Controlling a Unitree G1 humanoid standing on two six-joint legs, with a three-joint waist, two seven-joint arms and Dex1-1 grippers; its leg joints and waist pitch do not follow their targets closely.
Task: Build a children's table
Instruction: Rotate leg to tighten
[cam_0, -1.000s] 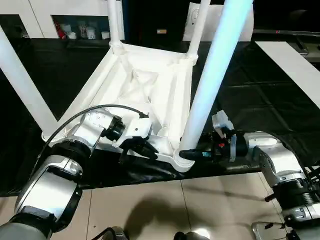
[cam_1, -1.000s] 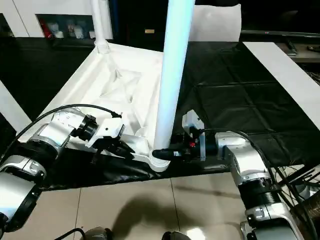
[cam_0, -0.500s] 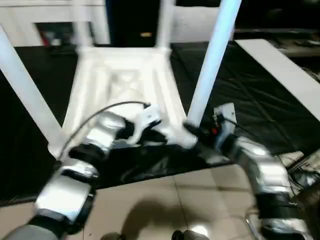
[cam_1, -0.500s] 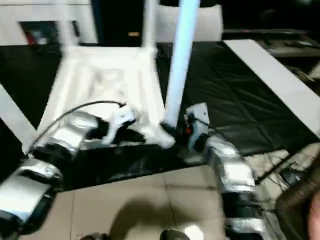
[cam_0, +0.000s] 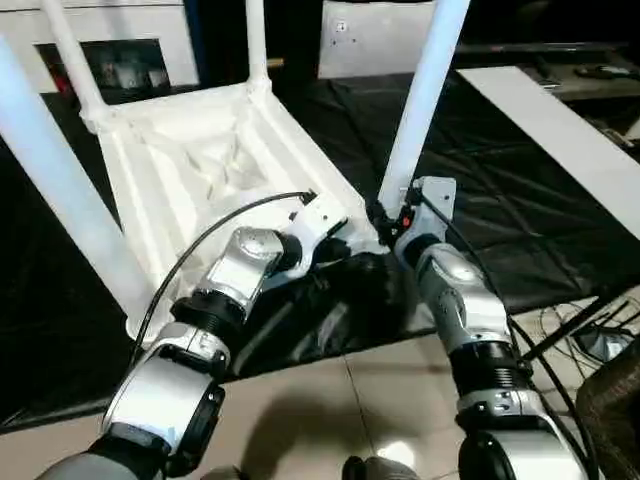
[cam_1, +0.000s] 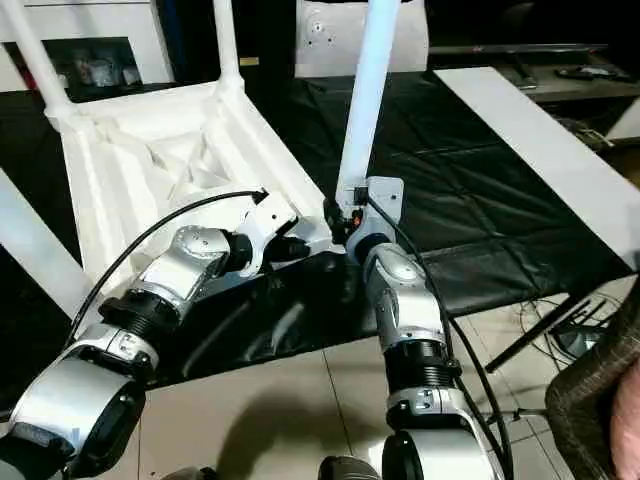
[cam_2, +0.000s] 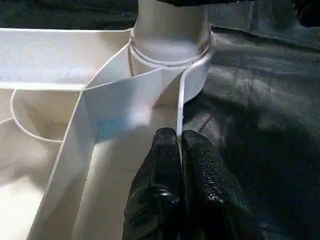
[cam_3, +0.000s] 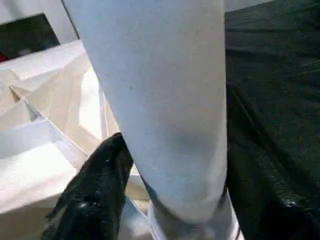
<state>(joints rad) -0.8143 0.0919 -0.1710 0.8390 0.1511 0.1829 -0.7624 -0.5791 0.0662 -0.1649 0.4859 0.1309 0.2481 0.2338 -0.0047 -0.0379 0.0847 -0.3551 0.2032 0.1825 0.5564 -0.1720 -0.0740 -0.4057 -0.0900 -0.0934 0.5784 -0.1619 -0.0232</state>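
The children's table lies upside down on the black cloth, its tabletop's ribbed white underside (cam_0: 200, 170) facing up. White tube legs stand in its corner sockets, the nearest one (cam_0: 420, 100) rising at the middle. My left gripper (cam_2: 180, 137) is shut on the tabletop's thin rim just beside that leg's socket (cam_2: 170, 55). My right gripper (cam_0: 385, 215) sits at the base of the same leg (cam_3: 165, 100). Its fingers (cam_3: 95, 185) stand on either side of the tube, one against it and the other a little apart.
A flat white board (cam_0: 560, 120) lies on the cloth at the right. A white cabinet (cam_0: 120, 30) stands behind. The black cloth (cam_0: 330, 300) bunches at the near edge above the tiled floor. Cables (cam_0: 590, 330) and a wicker basket (cam_0: 615, 410) sit at the lower right.
The head view has swung. The table has turned, and its held corner now sits farther in on the cloth. Both grippers have stayed at that corner, my right arm now reaching from the front.
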